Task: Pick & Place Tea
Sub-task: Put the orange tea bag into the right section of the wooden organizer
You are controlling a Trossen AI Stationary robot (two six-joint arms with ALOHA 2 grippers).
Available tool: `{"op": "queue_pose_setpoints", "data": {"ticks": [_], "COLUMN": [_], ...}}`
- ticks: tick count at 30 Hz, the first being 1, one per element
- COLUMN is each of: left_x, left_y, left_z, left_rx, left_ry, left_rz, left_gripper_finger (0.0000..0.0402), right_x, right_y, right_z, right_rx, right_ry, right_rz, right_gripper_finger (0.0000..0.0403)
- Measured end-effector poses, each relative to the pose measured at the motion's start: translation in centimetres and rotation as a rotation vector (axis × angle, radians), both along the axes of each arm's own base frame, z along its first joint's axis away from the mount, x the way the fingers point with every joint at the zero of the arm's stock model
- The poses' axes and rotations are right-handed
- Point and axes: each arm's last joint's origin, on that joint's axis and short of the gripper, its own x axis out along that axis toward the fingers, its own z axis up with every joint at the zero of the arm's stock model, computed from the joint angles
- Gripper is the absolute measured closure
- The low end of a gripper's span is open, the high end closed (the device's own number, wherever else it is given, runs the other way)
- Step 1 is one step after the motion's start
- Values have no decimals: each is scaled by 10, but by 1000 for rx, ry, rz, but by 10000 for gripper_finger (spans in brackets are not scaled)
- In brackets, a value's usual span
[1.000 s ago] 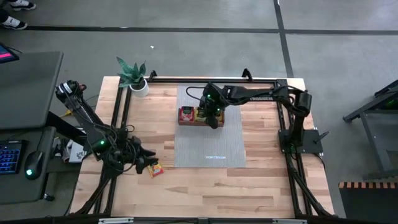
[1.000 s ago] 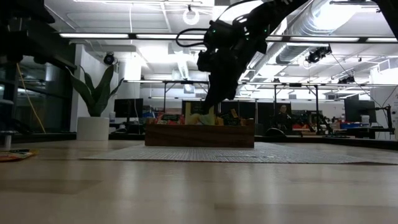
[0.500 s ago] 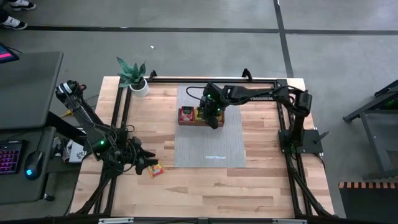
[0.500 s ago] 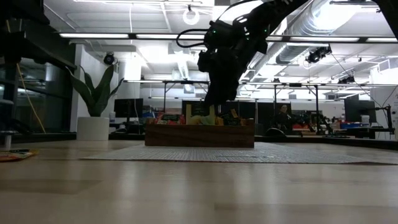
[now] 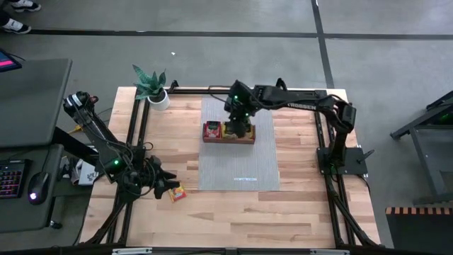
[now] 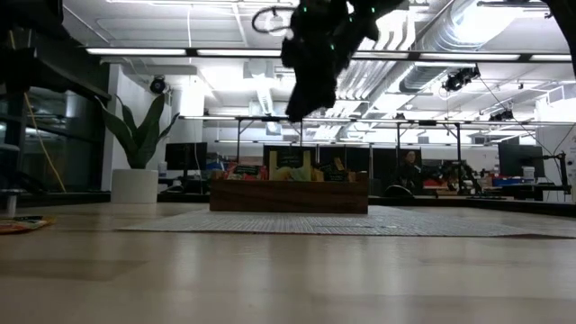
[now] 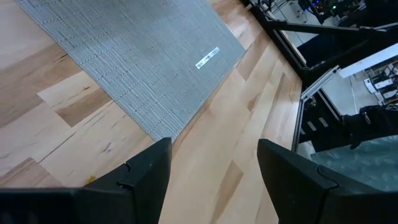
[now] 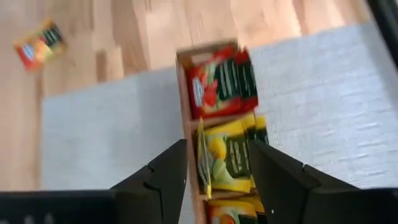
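Holding tea packets [image 8: 219, 89] — red, yellow — tray [image 5: 228, 139].

A pale wooden table [image 5: 297, 191] carries a grey woven mat [image 5: 237, 166] at its centre. On the mat, toward twelve o'clock, sits a wooden tray [image 5: 228, 133]. A potted plant [image 5: 151, 88] stands at eleven o'clock, and a lone tea packet [image 5: 177, 192] lies at eight o'clock.

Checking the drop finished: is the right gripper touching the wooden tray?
Apart. The low view shows the right gripper raised above the wooden tray, with clear background between them.
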Motion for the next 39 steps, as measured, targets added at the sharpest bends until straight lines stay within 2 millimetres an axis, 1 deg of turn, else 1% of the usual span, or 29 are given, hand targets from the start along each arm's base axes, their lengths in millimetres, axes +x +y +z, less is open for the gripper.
{"op": "queue_pose_setpoints", "data": {"ticks": [3,6,9,12,13,14,17,22,23,27,30,33,36,39], "left_x": [0,-1,-3,-5,-7,-8,-13,-22,-22,-24,-25,-24,-20,-13], "left_y": [0,1,2,4,5,6,12,18,18,18,18,24,30,35], "left_z": [0,-1,-4,-9,-10,-12,-17,-25,-25,-26,-27,-29,-29,-27], "left_rx": [5,12,-2,-10,-11,-12,-40,-117,-132,-161,-179,-180,-185,-170], "left_ry": [6,15,61,124,150,174,269,446,462,519,577,653,697,697], "left_rz": [-2,-3,-12,-21,-23,-22,8,61,63,35,18,23,16,-45], "left_gripper_finger": [165,165,165,165,165,165,165,165,165,165,165,165,165,165], "right_x": [4,10,18,26,29,31,38,48,48,56,68,85,105,124], "right_y": [4,17,38,64,73,83,112,158,166,193,214,233,245,251], "right_z": [20,37,48,50,50,49,43,25,20,-14,-36,-50,-58,-64], "right_rx": [23,33,18,-2,-5,-11,2,89,114,210,271,282,286,253], "right_ry": [-32,-72,-112,-148,-161,-172,-225,-369,-383,-402,-411,-399,-390,-344], "right_rz": [-22,-15,1,24,27,19,-3,-38,-42,-76,-54,-19,12,69], "right_gripper_finger": [247,275,321,383,393,393,396,401,401,402,402,402,402,402]}}
